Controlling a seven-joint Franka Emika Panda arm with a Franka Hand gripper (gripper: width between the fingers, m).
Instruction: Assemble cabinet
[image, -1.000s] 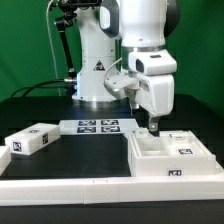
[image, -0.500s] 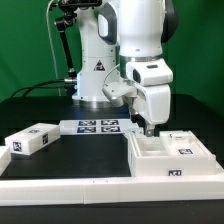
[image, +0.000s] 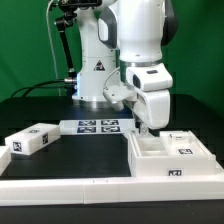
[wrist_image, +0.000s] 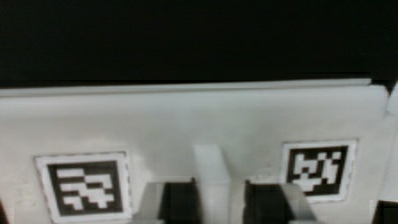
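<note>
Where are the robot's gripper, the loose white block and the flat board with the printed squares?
gripper (image: 146, 128): exterior view, between its fingertips.
loose white block (image: 30, 141): exterior view, its top face.
marker board (image: 97, 126): exterior view, its middle.

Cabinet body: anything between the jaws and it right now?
Nothing visible. Exterior view: jaws hang just over the cabinet body, at its far edge; wrist view shows its tagged white surface ahead of them and an upright white fin between them. The loose block and marker board lie off to the exterior view's left.
</note>
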